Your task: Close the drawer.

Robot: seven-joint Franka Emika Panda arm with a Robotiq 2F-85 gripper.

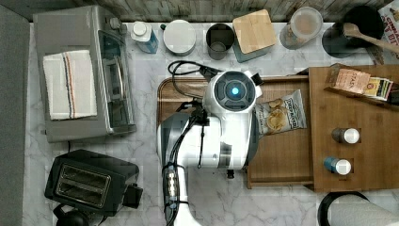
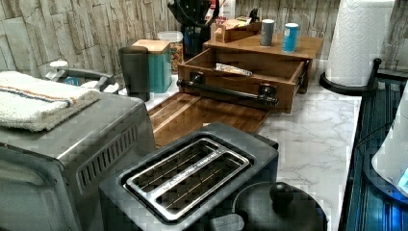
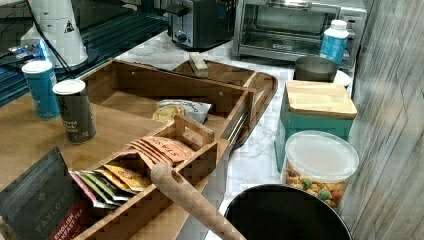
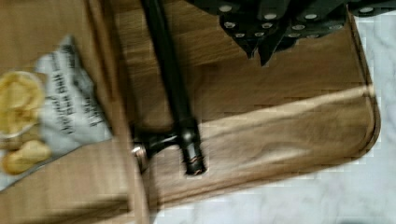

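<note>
The drawer (image 1: 282, 155) stands pulled out of its bamboo cabinet, with a chip bag (image 1: 281, 113) lying inside. Its front carries a black bar handle (image 2: 226, 92), and the drawer (image 3: 150, 87) is open in the right view too. In the wrist view my gripper (image 4: 258, 53) hangs shut with nothing held, over the walnut tray (image 4: 289, 121). It sits beside the handle (image 4: 173, 79) and apart from it. In the top view the white arm (image 1: 233, 92) covers the drawer's front edge.
The cabinet top (image 1: 357, 108) holds two bottles (image 1: 346, 135) and a tea organiser (image 1: 360, 82). A toaster oven (image 1: 80, 33) and toaster (image 1: 89, 183) stand at the top view's left. Canisters line the back wall. A paper towel roll (image 2: 358, 38) stands beside the cabinet.
</note>
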